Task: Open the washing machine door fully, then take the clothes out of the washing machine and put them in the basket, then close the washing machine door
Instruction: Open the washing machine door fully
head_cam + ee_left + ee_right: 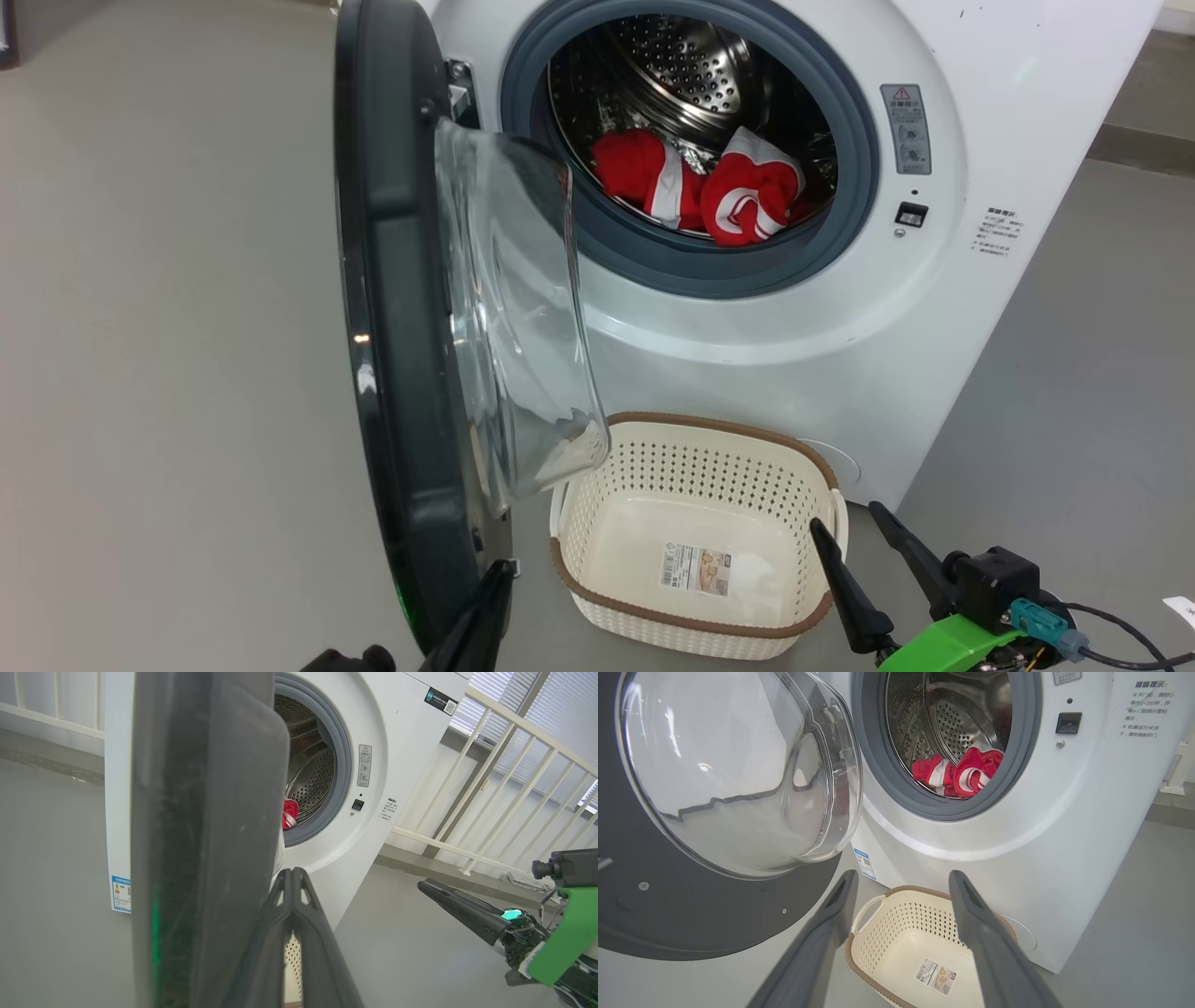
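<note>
Seeing the washing machine door (401,327) swung way out on the left side of the washing machine (934,308), standing nearly edge-on in the head view w/ its glass window (513,327) bulging toward the opening. Spotting the clothes (719,191) sitting in a red-and-white heap at the bottom front of the steel drum (691,65), right behind the grey rubber ring (691,271). Finding the basket (719,427) parked on the floor (168,373) just in front of the machine, below the opening and partly under the glass, showing a paper label (695,567) on its bottom. Noticing the left gripper (504,566) w/ fingers pressed together, nothing btwn them, poking up right beside the door's lower edge, not managing to tell if touching. Catching the right gripper (847,516) w/ fingers spread wide apart, gripping nothing, hovering low by the basket's right end, one finger overlapping its rim in the head view.
</note>
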Available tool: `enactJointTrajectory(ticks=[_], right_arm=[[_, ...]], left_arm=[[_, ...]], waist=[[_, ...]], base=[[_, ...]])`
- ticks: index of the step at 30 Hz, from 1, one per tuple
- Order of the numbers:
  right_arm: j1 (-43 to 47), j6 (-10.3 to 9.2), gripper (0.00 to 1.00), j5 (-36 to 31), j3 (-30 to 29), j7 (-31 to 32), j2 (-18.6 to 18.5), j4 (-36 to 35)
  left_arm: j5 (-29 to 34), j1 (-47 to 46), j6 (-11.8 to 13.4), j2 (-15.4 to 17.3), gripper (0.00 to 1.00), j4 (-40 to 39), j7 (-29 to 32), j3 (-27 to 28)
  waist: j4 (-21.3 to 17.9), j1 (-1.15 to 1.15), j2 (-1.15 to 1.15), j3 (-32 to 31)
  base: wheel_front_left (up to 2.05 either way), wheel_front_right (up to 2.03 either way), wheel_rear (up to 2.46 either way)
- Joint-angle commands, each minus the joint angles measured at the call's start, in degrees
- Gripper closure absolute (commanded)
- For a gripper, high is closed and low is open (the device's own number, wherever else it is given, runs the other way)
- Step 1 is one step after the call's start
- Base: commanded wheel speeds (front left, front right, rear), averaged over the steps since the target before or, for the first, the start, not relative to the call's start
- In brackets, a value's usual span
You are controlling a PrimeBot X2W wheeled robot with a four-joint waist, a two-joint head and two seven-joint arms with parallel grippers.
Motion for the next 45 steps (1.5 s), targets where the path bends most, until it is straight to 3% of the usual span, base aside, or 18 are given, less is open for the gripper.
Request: enactJointTrajectory(ticks=[1, 10, 24, 30, 45], right_arm=[[-0.68, 0.09, 0.00, -0.41, 1.28, -0.69, -0.22, -1.57], [-0.68, 0.09, 0.00, -0.46, 1.61, -0.69, -0.12, -2.07], [-2.36, 0.09, 0.00, -1.26, 1.61, -0.69, -0.67, -2.03], [-3.70, 0.09, 0.00, -1.71, 1.63, -0.69, -0.79, -1.93], [-6.48, 0.09, 0.00, -2.19, 2.18, -0.69, -1.06, -1.39]], left_arm=[[-0.17, -2.68, 0.09, 0.13, 1.00, -0.34, -0.75, 2.65], [-0.13, -1.93, 1.89, 1.29, 1.00, 0.62, -1.52, 6.63], [1.02, -2.54, 5.10, 3.97, 1.00, 1.72, -1.90, 17.75], [1.77, -3.38, 5.13, 3.50, 1.00, 2.28, -1.91, 23.13], [4.40, -8.59, 2.52, 3.21, 1.00, 7.95, -1.91, 36.92]], waist=[[0.09, 0.00, 0.00, -0.10], [0.37, 0.00, 0.00, 0.43], [1.24, 0.00, 0.00, 3.78], [1.33, 0.00, 0.00, 5.46], [0.97, 0.00, 0.00, 8.23]], base=[[0.00, 0.00, 0.00], [0.00, 0.00, 0.00], [0.00, 0.00, 0.00], [0.00, 0.00, 0.00], [0.00, 0.00, 0.00]])
